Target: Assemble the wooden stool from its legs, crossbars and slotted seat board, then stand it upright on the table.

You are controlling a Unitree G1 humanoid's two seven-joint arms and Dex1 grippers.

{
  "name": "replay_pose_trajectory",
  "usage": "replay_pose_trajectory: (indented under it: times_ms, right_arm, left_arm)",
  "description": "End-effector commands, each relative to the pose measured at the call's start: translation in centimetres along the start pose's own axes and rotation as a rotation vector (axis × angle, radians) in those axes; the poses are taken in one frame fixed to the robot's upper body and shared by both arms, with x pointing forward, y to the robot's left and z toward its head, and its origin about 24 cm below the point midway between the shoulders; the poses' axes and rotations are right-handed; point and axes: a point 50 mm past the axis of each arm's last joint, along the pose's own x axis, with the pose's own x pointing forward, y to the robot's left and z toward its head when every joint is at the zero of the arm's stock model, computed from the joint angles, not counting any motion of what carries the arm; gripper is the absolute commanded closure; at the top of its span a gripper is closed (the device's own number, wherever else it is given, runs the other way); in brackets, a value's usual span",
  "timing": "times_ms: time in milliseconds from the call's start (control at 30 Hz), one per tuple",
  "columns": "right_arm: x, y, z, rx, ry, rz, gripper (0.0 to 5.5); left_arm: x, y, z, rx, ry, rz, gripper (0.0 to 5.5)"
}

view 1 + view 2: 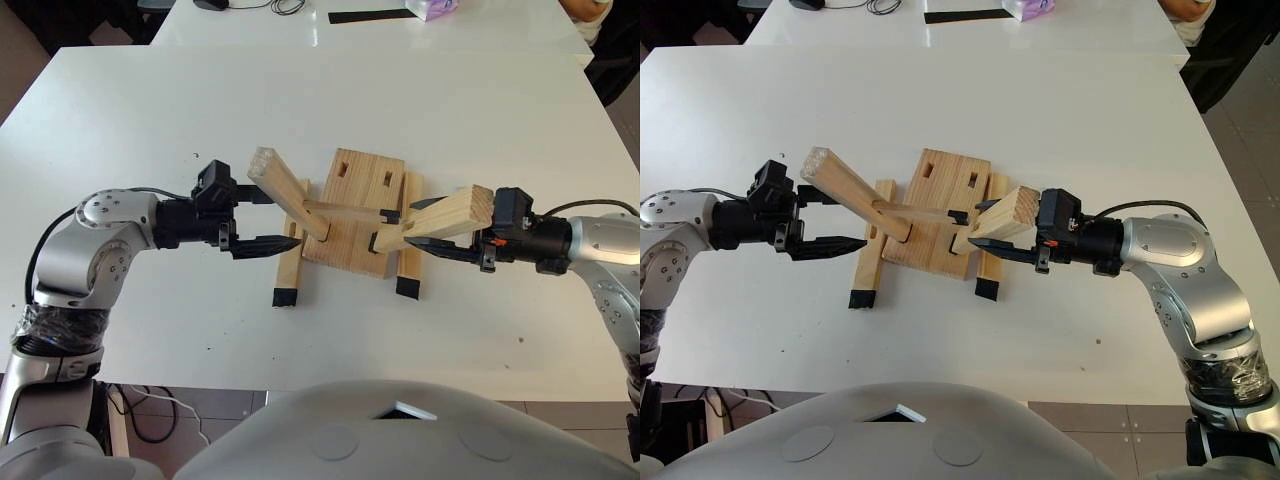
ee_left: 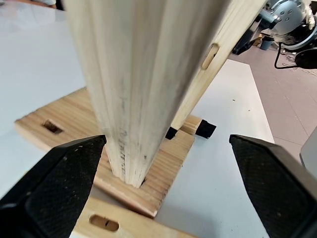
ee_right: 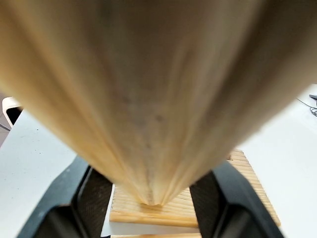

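The left gripper (image 2: pixel 167 144) is spread wide. The left leg (image 1: pixel 283 188) stands between its fingers against one pad, its foot in the seat board (image 1: pixel 345 245) and its top leaning back over the claw. The right gripper (image 1: pixel 412 222) is clamped on the right leg (image 1: pixel 455 212), which slopes back along its fingers. A crossbar (image 1: pixel 345 211) runs from the left leg, its black end still free of the right leg.
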Motion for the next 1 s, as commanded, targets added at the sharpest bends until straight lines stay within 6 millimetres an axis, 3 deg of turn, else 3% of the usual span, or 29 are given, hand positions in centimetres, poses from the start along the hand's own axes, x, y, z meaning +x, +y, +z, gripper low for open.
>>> replay_pose_trajectory:
  times_ms: [33, 433, 667, 867, 1000]
  right_arm:
    - [-0.4, -0.4, -1.6, 0.151, 0.062, 0.032, 3.43]
    - [0.6, -1.2, -2.2, 0.205, 0.092, 0.122, 3.44]
    - [1.2, -1.4, -2.7, 0.208, 0.117, 0.159, 3.44]
    - [0.9, -0.9, -3.2, 0.196, 0.154, 0.181, 3.44]
    - [1.4, -0.9, -3.2, 0.175, 0.163, 0.201, 3.44]
  left_arm:
    - [0.9, 0.0, 0.5, 0.019, 0.015, -0.049, 0.88]
    - [2.4, 0.2, 1.1, 0.032, 0.015, -0.107, 0.88]
    - [3.6, -0.9, 1.8, 0.047, -0.007, -0.164, 0.88]
    - [2.7, 0.0, 0.7, 0.035, 0.036, -0.100, 0.88]
    - [3.4, -0.2, 1.7, 0.069, 0.017, -0.126, 0.88]
